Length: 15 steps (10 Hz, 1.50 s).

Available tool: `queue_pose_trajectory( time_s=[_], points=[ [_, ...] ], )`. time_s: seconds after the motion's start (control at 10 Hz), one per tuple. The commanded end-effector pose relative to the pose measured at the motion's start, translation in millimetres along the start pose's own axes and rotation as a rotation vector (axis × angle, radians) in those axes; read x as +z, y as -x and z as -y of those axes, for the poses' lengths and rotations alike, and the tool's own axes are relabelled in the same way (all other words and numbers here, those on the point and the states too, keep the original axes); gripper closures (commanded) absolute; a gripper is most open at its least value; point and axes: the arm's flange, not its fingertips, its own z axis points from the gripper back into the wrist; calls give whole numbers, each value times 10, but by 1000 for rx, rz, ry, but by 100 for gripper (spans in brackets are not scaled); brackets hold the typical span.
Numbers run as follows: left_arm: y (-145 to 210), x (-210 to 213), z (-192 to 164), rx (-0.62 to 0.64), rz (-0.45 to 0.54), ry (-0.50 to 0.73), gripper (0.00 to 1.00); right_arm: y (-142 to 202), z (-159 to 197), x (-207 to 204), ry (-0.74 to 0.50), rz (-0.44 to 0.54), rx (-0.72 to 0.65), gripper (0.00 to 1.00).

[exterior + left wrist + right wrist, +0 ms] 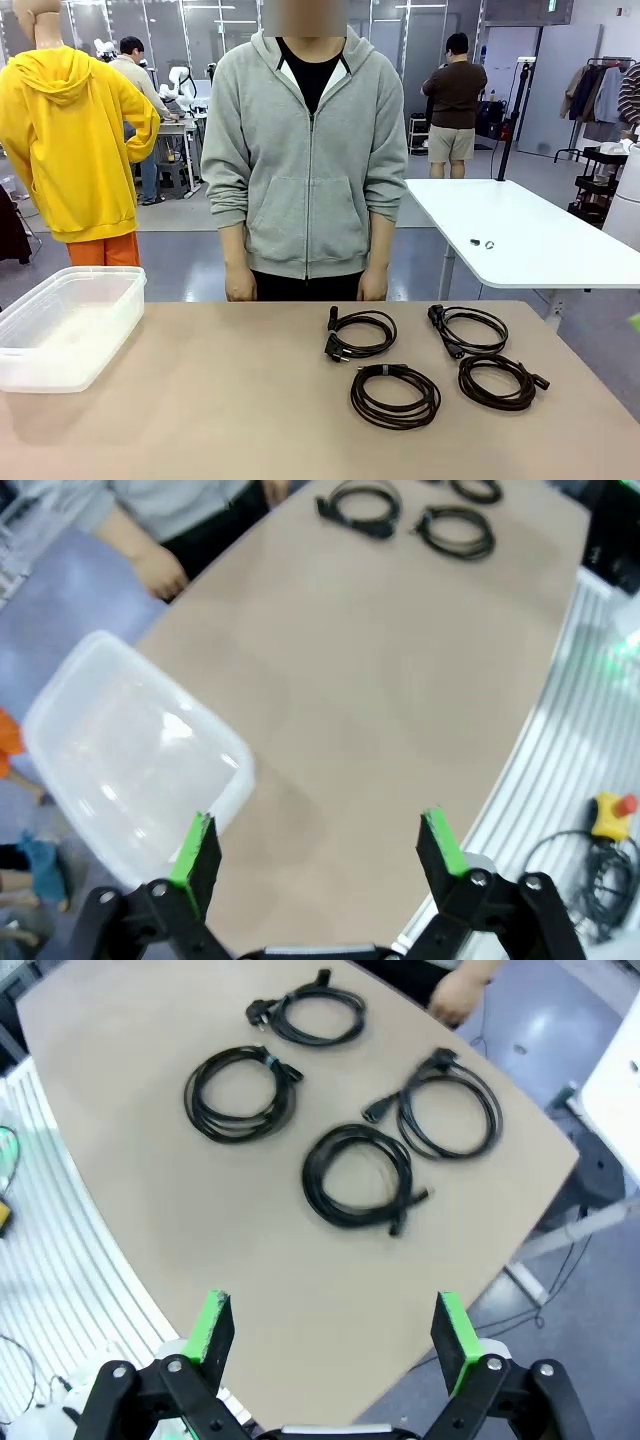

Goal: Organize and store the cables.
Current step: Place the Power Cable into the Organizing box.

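On the tan table (200, 420), four coiled cables (385, 369)

Clear bin (60, 372) cut by left edge, cable coil (476, 490) cropped at top, tiny far objects (482, 243) unidentifiable

A lab or workshop hall: grey floor (190, 215), glass partitions (200, 40) across the top of the front view, and a white table (530, 235) at the right. A person (453, 100) stands at the upper right, and a yellow emergency stop (610, 815) sits at the lower right of the left wrist view.
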Motion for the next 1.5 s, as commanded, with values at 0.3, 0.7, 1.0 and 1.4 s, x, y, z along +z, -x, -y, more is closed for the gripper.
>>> queue_pose_trajectory(
  time_s=[0.3,0.7,1.0,1.4],
  points=[
    [201,182,-122,67,42,-51,0,390,-41,64,41,95,-64,0],
    [201,182,-122,67,42,-51,0,422,138,276,50,52,-88,0],
    [201,182,-122,67,42,-51,0,422,138,276,50,52,-88,0],
    [201,182,-122,67,42,-51,0,422,138,276,50,52,-88,0]
  ],
)
